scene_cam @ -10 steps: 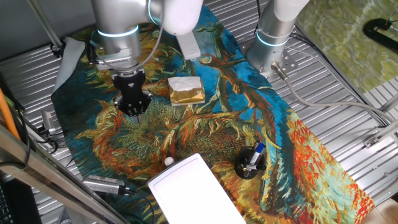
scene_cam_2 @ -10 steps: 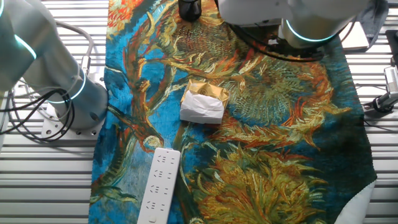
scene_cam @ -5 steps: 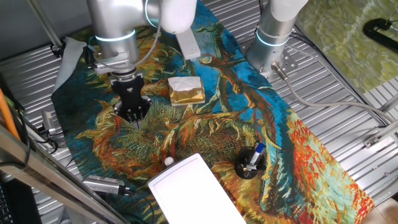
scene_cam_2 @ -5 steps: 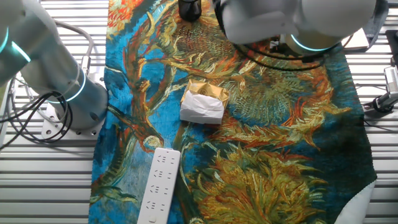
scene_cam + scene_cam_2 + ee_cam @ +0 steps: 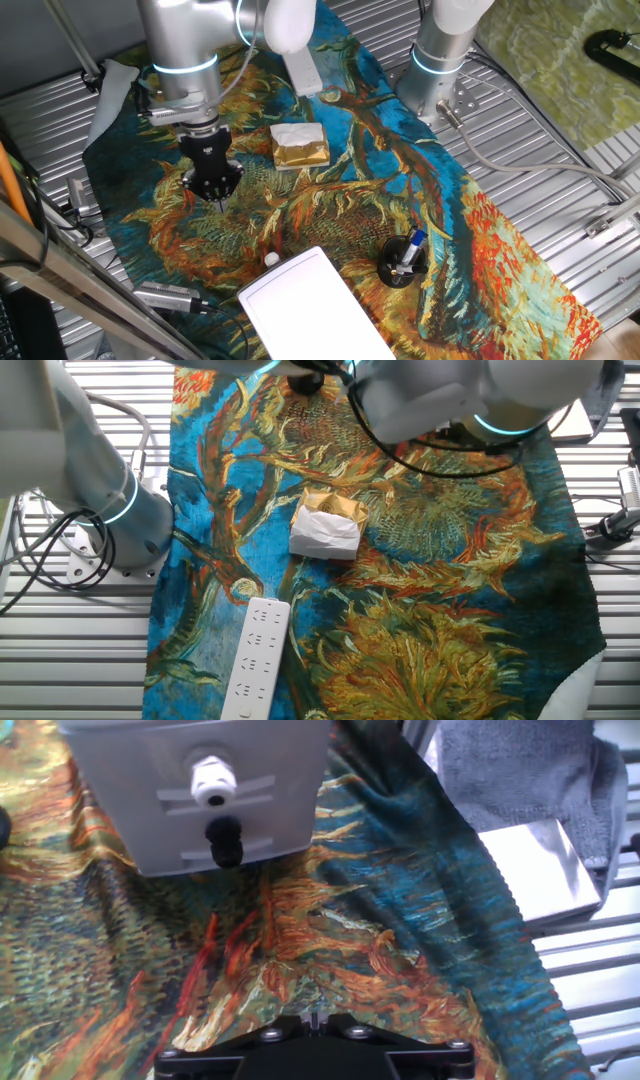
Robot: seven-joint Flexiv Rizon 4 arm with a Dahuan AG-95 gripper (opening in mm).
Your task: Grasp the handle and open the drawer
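I'm seeing the drawer (image 5: 315,310) sitting at the near edge of the cloth (image 5: 330,210), shut, in one fixed view only. My gripper (image 5: 214,194) is hanging well apart from it at the far left, tilted off straight down, fingers together on nothing. The other fixed view is showing a white power strip (image 5: 255,657) beyond the foil block (image 5: 326,525).

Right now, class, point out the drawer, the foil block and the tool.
drawer (image 5: 310,305), one fixed view, flat white top.
foil block (image 5: 301,152), one fixed view, gold face.
tool (image 5: 217,193), one fixed view, between the fingertips.
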